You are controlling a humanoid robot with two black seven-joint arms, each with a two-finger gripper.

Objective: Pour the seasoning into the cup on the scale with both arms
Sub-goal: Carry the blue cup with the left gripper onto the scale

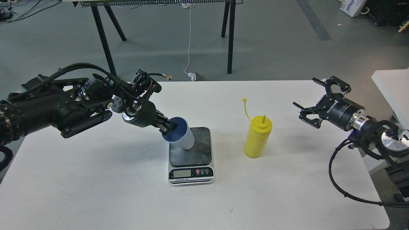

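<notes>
My left gripper (167,127) is shut on the rim of the light-blue cup (182,138). The cup is tilted toward the left and its base is at or just above the left part of the scale's dark plate (195,150). The scale's display and buttons face me. The yellow seasoning bottle (257,137) stands upright on the table right of the scale, its cap strap sticking up to the left. My right gripper (314,102) is open and empty, well to the right of the bottle, above the table.
The white table (127,191) carries these things. Its right edge runs under my right arm, and another white surface (393,86) stands beyond it. Black trestle legs (230,38) and a white cable stand on the floor behind the far edge.
</notes>
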